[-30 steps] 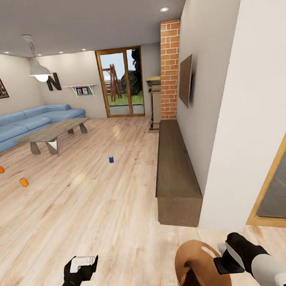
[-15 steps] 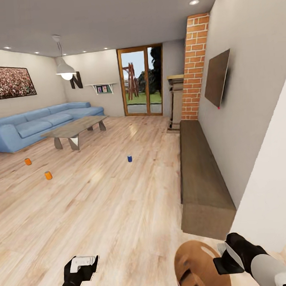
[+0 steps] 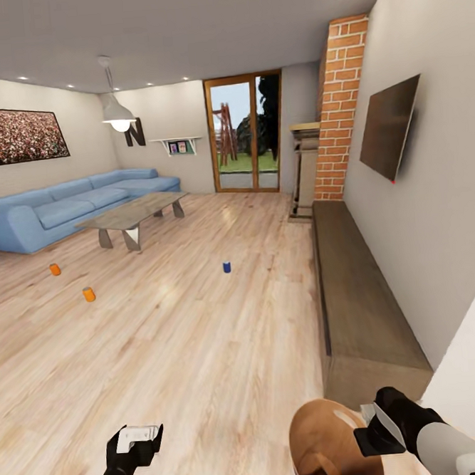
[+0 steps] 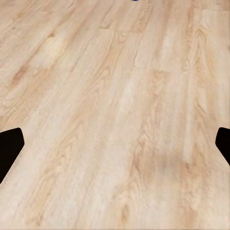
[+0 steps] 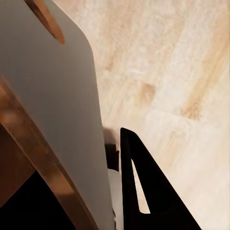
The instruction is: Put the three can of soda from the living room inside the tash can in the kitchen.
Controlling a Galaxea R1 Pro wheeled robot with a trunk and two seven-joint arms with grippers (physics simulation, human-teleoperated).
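Walls and sofa have slid across the head view since a second ago, so the camera has turned; the things themselves did not move. Now the view looks further into the living room, and the door frame that was beside the white wall is gone from sight. I think the robot is turning toward the cans, which is what the job needs first.

Two orange soda cans stand on the wood floor in front of the blue sofa (image 3: 71, 208): one can (image 3: 55, 270) nearer the sofa, the other can (image 3: 89, 294) a bit further out from it. A small blue can (image 3: 227, 267) stands further from the sofa, out past the wooden coffee table (image 3: 132, 211). I cannot see a third orange can.

The right gripper (image 3: 372, 427) is pinching the rim of the trash can (image 3: 321, 438), with one finger inside and one outside the grey wall. The robot is carrying it along.

The left gripper (image 3: 137, 438) holds nothing. Its fingers are spread wide over bare floor, well away from the sofa.
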